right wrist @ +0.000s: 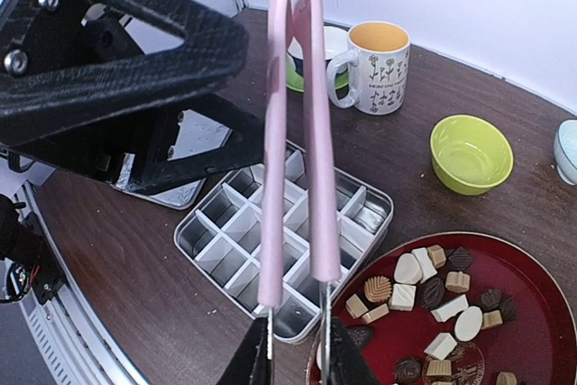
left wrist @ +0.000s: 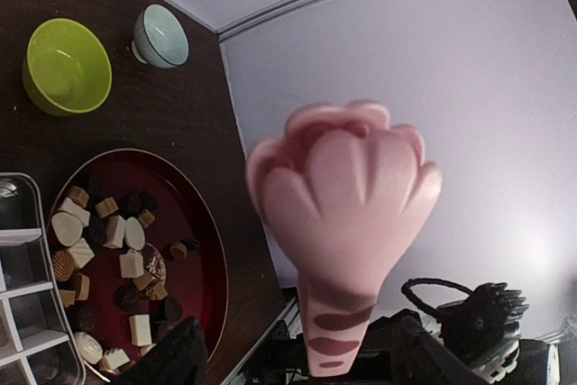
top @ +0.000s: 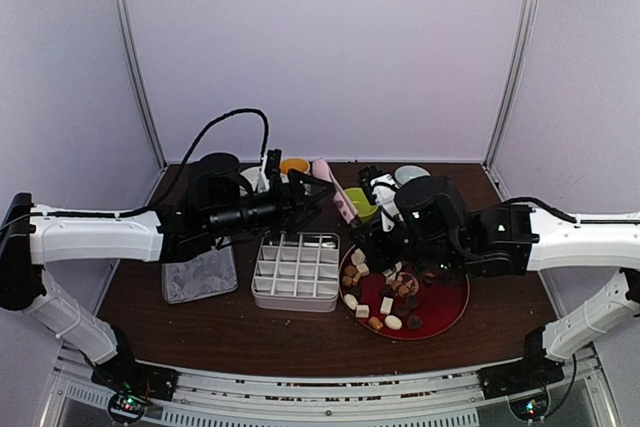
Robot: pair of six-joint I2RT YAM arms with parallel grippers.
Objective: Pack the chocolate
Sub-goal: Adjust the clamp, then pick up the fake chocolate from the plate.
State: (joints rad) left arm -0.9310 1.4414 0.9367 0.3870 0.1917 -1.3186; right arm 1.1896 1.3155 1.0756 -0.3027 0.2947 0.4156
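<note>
The chocolate [top: 385,297] lies as many small white, tan and dark pieces on a red plate [top: 445,319]; it also shows in the left wrist view [left wrist: 108,259] and the right wrist view [right wrist: 433,304]. My right gripper [right wrist: 293,360] is shut on the metal ends of the pink tongs [right wrist: 297,132], which point up and away from it. In the top view that gripper [top: 375,222] hovers over the plate's far left rim. My left gripper [left wrist: 302,358] is open, and its fingers [left wrist: 171,358] stand clear on either side of the tongs' paw-shaped end [left wrist: 347,214].
An empty divided tin [top: 297,270] sits left of the plate, with its grey lid [top: 200,272] further left. Behind are a flowered mug [right wrist: 374,65], a green bowl [right wrist: 471,152] and a pale blue bowl [left wrist: 160,35]. The left arm's black wrist [right wrist: 117,69] hangs high above the table.
</note>
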